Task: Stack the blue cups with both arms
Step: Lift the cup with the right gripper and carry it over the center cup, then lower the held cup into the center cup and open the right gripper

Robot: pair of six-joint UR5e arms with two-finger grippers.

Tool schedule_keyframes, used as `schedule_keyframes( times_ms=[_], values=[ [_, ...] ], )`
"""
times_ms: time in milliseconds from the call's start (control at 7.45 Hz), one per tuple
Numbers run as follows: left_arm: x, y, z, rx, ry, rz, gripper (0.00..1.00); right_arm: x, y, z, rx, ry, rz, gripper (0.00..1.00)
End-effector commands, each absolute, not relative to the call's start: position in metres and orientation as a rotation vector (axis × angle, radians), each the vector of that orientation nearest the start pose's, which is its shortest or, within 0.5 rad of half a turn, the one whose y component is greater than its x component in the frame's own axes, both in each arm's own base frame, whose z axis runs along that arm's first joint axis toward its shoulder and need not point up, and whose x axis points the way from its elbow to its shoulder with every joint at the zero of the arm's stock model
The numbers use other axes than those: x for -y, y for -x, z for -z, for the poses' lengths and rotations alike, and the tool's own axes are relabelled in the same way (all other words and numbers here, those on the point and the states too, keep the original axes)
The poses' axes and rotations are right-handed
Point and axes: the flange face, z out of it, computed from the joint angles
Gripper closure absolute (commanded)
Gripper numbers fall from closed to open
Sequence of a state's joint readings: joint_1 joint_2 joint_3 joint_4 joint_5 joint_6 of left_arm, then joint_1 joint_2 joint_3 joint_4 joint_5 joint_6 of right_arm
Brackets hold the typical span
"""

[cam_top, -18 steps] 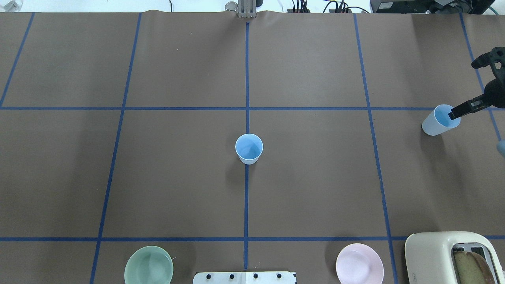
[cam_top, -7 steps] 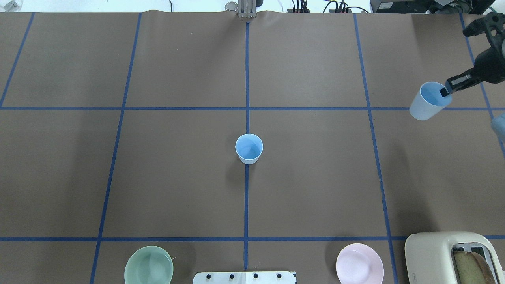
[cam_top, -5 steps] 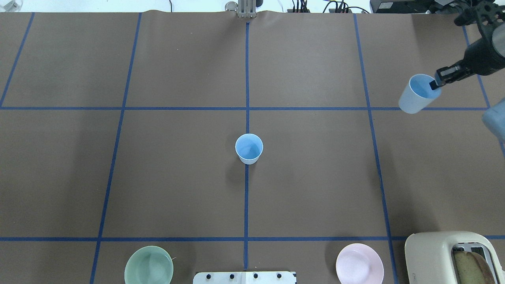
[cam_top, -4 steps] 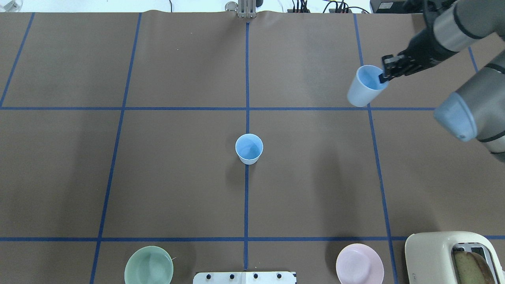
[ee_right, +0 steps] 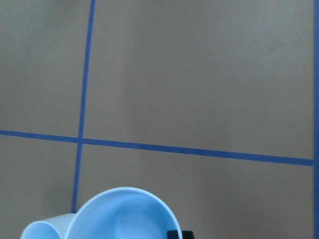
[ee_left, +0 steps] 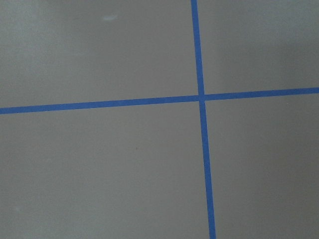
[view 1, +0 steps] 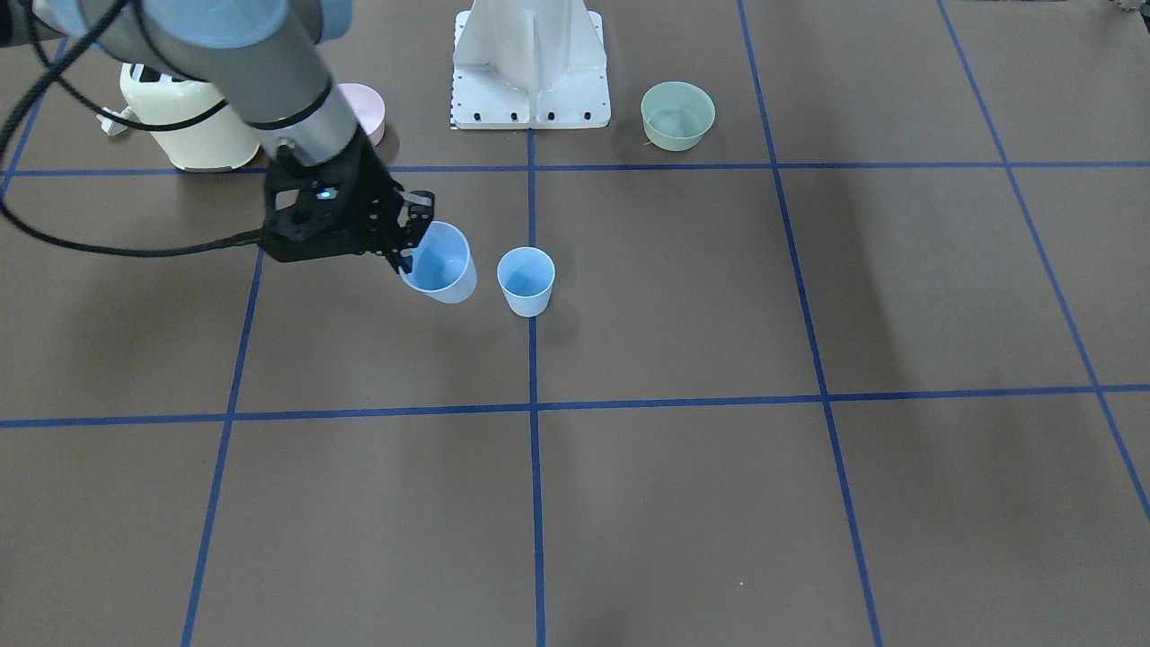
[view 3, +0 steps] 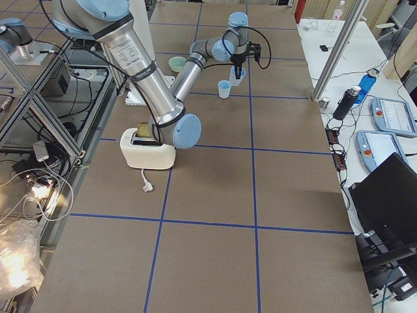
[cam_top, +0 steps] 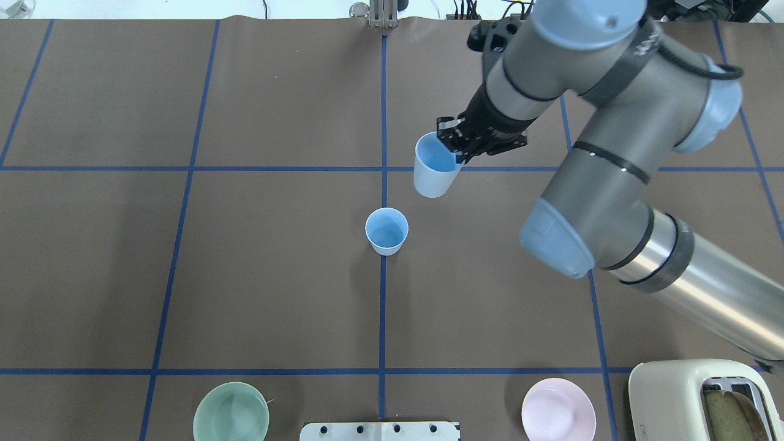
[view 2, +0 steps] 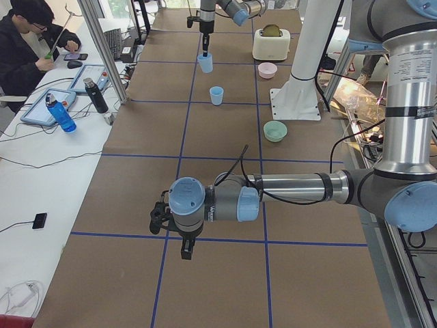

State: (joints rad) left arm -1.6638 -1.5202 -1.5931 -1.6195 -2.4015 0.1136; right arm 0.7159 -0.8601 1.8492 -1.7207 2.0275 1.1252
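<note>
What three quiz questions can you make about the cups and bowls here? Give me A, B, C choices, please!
1. Where does the free blue cup stand?
A. on the middle blue tape line
B. inside a bowl
C. up on a shelf

2. How many bowls are on the table?
A. one
B. two
C. four

3. What is the right gripper doing?
A. hanging open and empty
B. pinching a spoon
C. shut on the rim of the other blue cup

Answers:
1 A: the free blue cup sits right on the tape line that runs down the table's middle.
2 B: there is one green bowl and one pink bowl, both near the robot's base.
3 C: the gripper pinches that cup's rim, with one finger inside it.
</note>
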Motion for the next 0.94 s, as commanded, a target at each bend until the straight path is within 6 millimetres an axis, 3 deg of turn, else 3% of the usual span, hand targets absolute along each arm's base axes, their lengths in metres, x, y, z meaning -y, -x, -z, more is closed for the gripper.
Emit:
schedule_keyframes(
  times_ms=[0,403,805],
  values=[
    [0.459,0.103,-0.667,-0.824,-0.097,-0.024,0.02,0.443,0.479,-0.109,0.868,-0.101,-0.101,1.00],
    [0.456,0.103,-0.671,-0.827,-0.090,-0.021,0.02,0.429,0.513,-0.117,0.821,-0.110,-0.101,1.00],
    [0.455,0.103,-0.671,-0.827,-0.089,-0.020,0.02,0.426,0.528,-0.133,0.783,-0.108,-0.098,1.00]
  ],
)
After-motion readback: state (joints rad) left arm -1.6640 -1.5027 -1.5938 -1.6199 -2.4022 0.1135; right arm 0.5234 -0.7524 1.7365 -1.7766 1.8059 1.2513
